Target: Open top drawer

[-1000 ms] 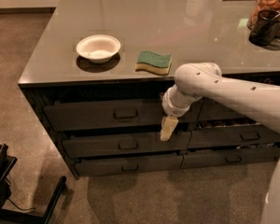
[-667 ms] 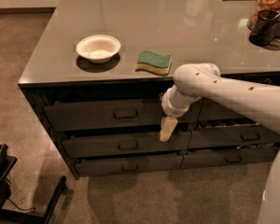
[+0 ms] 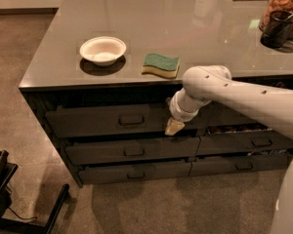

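Gripper holding position at top drawer, no pull showing yet

Gripper is hanging tip-down from the white arm, in front of the right end of the top drawer front. Whether it is clenched or released: cannot tell. Compared with a second ago it is sitting in practically the same spot; any shift is too slight to call. The drawer front is likewise showing no outward travel over that interval.

Judgement: the opening step is not progressing yet. The gripper is standing well to the right of the handle, not on it, and is at the top edge of the drawer front instead.

The top drawer is lying directly under the counter edge, above two lower fronts. It is reading as a flat, matte dark grey panel with one small rectangular loop at its centre. A dark gap is showing above it.
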`<control>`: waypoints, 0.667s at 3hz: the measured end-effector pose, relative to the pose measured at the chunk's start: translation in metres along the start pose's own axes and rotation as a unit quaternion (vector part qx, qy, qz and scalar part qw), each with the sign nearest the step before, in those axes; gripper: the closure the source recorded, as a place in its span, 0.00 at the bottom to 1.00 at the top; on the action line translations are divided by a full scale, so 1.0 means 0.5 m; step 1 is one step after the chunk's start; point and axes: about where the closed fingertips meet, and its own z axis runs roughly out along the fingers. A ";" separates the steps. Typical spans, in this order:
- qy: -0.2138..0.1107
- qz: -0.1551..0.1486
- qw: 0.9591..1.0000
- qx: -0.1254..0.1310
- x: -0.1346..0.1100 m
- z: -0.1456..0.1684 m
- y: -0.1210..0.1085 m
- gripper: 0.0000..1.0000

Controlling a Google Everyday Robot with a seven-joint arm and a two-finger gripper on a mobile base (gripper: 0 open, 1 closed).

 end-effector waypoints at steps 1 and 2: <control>0.000 0.000 1.000 0.000 0.000 0.000 0.000 0.65; 0.000 0.000 1.000 0.000 0.000 0.000 0.000 0.89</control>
